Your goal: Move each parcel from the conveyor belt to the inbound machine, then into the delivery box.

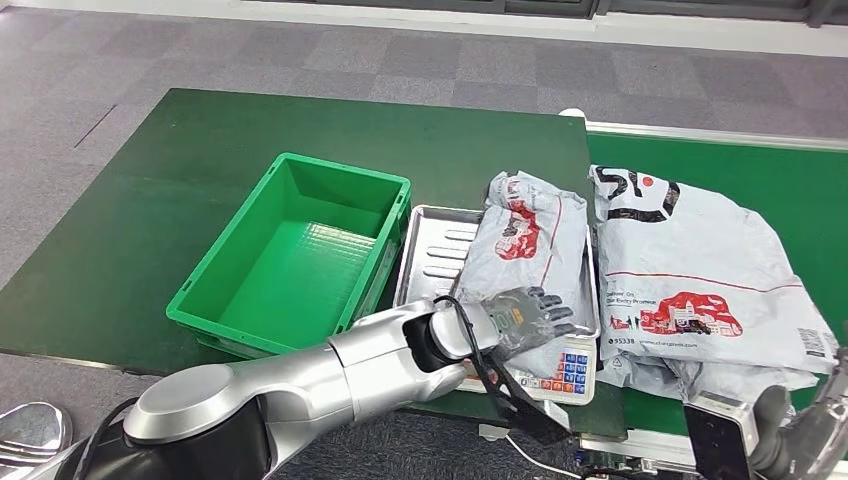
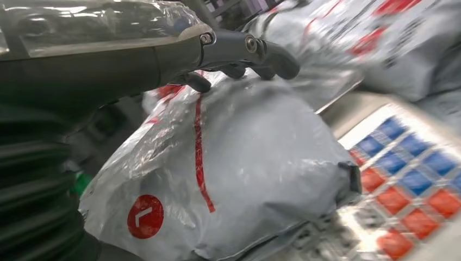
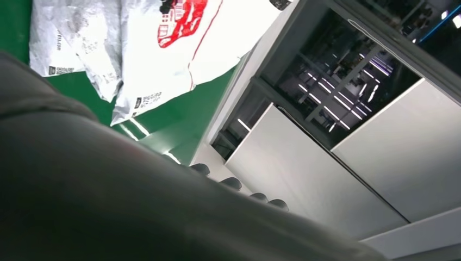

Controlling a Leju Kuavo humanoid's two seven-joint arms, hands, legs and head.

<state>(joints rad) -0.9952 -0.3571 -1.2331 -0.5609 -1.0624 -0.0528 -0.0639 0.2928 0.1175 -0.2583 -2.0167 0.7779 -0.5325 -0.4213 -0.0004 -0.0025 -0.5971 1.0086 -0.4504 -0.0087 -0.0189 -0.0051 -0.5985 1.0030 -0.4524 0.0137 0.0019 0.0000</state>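
Left hand (image 1: 527,315) resting on grey parcel (image 1: 525,255), which lies on the scale tray (image 1: 432,250).
Left wrist view: fingers (image 2: 272,54) lie spread over the parcel top, no grasp. Right hand (image 3: 239,187): open and empty.

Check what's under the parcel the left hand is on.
The grey parcel lies on the inbound machine, a scale with a steel tray and a coloured keypad. The left hand rests on its near end. The tray beneath the parcel is covered.

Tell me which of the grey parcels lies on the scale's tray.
The smaller parcel, under the left hand, lies on the scale. The larger parcel lies to its right on the green conveyor belt.
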